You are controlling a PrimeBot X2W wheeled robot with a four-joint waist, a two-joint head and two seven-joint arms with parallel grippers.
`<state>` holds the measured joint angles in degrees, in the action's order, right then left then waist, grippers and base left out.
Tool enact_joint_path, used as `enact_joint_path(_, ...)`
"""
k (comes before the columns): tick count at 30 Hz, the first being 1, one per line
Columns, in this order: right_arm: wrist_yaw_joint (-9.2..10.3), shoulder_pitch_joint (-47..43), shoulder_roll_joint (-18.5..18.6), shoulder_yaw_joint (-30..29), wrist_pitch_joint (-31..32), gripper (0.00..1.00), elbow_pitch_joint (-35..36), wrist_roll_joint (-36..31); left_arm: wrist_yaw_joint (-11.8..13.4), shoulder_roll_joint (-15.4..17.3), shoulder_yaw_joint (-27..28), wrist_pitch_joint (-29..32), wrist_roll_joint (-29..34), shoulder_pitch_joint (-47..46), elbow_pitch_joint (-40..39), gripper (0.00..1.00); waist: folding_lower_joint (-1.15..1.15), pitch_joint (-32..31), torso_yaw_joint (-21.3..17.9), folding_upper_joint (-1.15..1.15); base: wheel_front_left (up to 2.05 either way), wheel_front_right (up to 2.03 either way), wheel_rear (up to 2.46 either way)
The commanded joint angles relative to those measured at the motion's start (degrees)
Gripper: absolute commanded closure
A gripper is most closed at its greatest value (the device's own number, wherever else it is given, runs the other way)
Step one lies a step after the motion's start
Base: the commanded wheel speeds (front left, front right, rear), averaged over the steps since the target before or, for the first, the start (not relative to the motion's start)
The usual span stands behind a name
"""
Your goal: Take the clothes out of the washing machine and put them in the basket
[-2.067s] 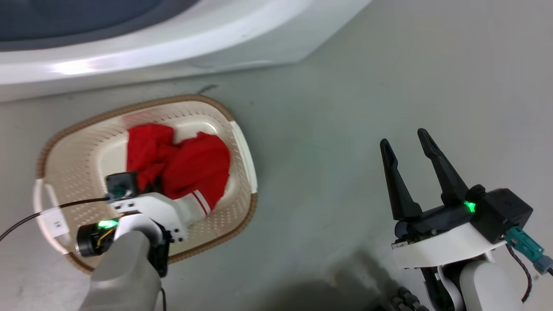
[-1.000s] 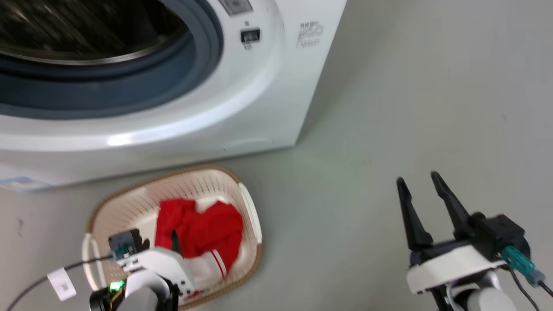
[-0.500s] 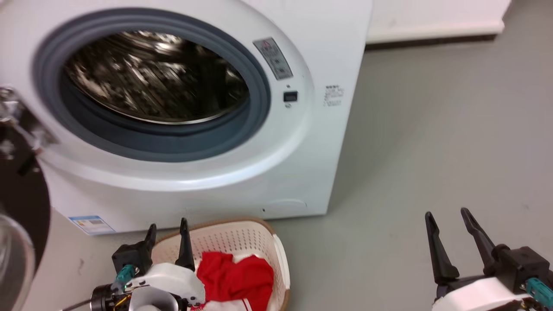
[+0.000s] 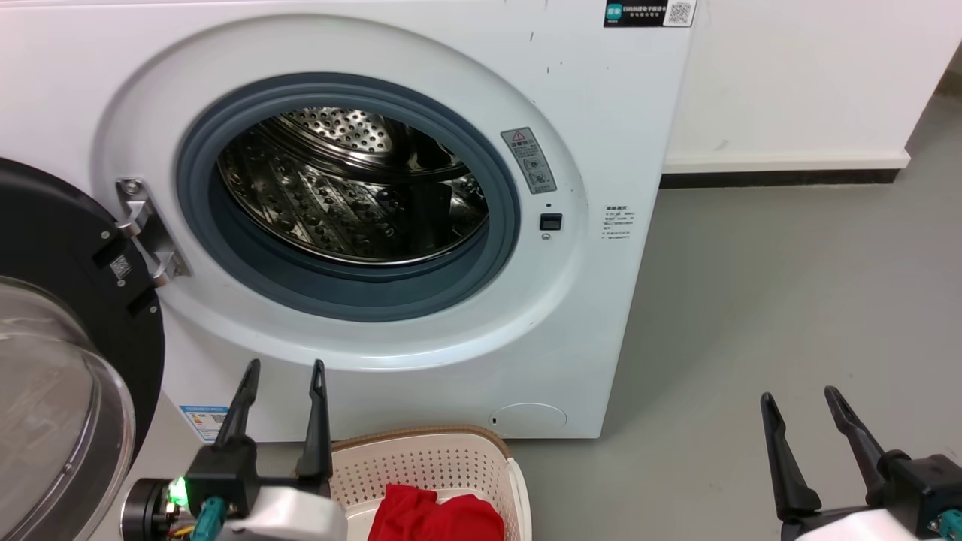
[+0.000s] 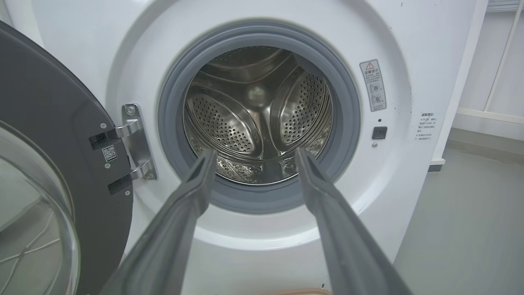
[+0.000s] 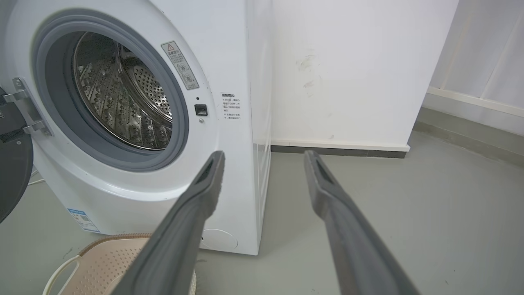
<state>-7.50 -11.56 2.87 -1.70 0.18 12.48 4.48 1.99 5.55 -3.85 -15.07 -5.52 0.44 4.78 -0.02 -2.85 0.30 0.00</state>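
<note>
Left claw [image 4: 286,366] now higher, clothes [image 4: 436,520] below-right.

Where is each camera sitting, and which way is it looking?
Head view: on the robot's head, looking forward and down at the washing machine, its open door and the basket of clothes; the left gripper and right gripper show.
Left wrist view: on the left wrist, looking straight into the drum between its own fingers.
Right wrist view: on the right wrist, facing the machine's corner, the wall and floor, past its own fingers.
Shared: head and right wrist views both show the basket.
</note>
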Motion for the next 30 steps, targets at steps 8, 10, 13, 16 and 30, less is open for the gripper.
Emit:
enact_joint_path(8, 0.02, -2.0, 0.0, 0.0, 0.2, 0.00, 1.0, 0.0, 1.1, 0.3, -1.6, 1.2, 1.0, 6.5, -4.9, 0.00, 0.02, -0.8, 1.3, 0.00, 0.00, 0.00, 0.00)
enact_joint_path(10, 0.02, -2.4, 0.0, 0.0, 0.1, 0.00, 1.2, 0.1, 1.2, 0.1, -1.7, 1.6, 0.6, 7.2, -5.4, 0.00, 0.02, -0.7, 1.5, 0.00, 0.00, 0.00, 0.00)
enact_joint_path(13, 0.02, -2.5, 0.0, 0.0, 0.1, 0.00, 1.3, 0.2, 1.4, 0.1, -1.8, 1.8, 0.3, 7.6, -5.6, 0.00, 0.02, -0.5, 1.6, 0.00, 0.00, 0.00, 0.00)
enact_joint_path(16, 0.02, -2.5, 0.0, 0.2, 0.3, 0.00, 1.4, 0.2, 1.5, 0.0, -1.8, 2.0, -0.2, 7.6, -5.8, 0.00, 0.02, -0.3, 1.6, 0.00, 0.00, 0.00, 0.00)
enact_joint_path(30, 0.02, -2.6, 0.0, 0.7, 0.2, 0.00, 1.0, 0.7, 2.0, 0.5, -1.5, 2.4, -1.5, 7.2, -4.8, 0.00, 0.02, 0.1, 0.9, 0.00, 0.00, 0.00, 0.00)
